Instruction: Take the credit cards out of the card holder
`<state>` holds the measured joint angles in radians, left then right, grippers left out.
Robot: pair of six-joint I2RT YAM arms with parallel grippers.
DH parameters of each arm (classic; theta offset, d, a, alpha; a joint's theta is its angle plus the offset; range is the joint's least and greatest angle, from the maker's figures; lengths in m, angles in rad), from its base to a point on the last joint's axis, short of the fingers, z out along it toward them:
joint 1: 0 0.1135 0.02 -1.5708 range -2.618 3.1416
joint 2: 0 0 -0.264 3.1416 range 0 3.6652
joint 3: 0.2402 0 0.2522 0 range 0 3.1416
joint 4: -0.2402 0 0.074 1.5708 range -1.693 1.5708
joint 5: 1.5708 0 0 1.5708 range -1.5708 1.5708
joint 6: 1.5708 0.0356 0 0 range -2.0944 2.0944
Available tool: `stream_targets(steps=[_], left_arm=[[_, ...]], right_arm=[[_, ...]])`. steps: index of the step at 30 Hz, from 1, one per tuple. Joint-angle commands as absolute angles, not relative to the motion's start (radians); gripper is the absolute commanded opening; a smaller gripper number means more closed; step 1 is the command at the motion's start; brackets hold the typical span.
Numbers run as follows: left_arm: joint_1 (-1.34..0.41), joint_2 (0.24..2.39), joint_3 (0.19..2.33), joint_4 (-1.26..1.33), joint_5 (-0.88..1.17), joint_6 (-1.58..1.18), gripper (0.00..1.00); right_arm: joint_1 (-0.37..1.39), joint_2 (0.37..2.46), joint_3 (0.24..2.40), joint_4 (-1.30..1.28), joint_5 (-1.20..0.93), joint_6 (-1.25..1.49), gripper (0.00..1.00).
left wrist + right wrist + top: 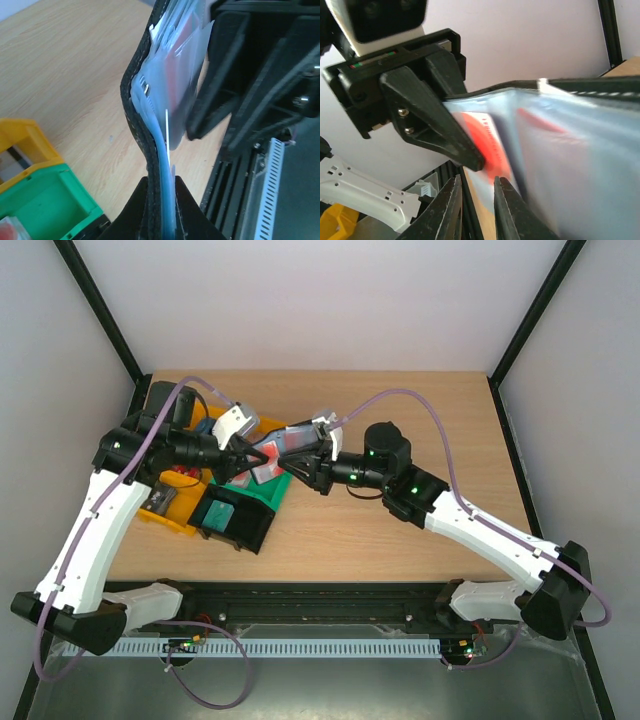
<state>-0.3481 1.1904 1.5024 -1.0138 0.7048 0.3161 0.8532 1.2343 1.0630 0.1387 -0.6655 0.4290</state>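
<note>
The black card holder (292,440) hangs open in the air between my two grippers, above the bins. My left gripper (162,202) is shut on its lower edge, pinching the black cover and the pale blue pocket sheets (170,80). A red and white credit card (485,142) sits in a clear pocket and also shows in the top view (264,458). My right gripper (476,200) is just under that card, its jaws a narrow gap apart and holding nothing. In the top view the right gripper (303,462) is close against the holder.
A yellow bin (165,508), a green bin (276,486) and a black bin (240,525) holding a teal block (218,510) stand at the left of the wooden table (400,540). The black frame rail (320,590) runs along the near edge.
</note>
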Motion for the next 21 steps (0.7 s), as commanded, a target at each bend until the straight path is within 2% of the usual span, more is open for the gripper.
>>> stream_targets(steps=[1,10,15,18,21], left_arm=[[-0.344,1.162,1.553,-1.075,0.851,0.399,0.02],[-0.344,1.160,1.568,-1.107,0.933,0.447,0.02],[-0.344,1.168,1.569,-1.093,0.925,0.432,0.02],[-0.344,1.169,1.562,-1.088,0.931,0.431,0.02],[-0.344,1.164,1.526,-1.066,0.934,0.418,0.02]], right_arm=[[0.854,1.232,1.076,0.175,-0.655,0.374,0.19],[0.855,1.265,1.100,0.123,-0.707,0.341,0.26],[0.858,1.302,1.109,0.149,-0.866,0.364,0.18],[0.859,1.290,1.096,0.166,-0.907,0.360,0.03],[0.857,1.243,1.072,0.156,-0.865,0.339,0.02]])
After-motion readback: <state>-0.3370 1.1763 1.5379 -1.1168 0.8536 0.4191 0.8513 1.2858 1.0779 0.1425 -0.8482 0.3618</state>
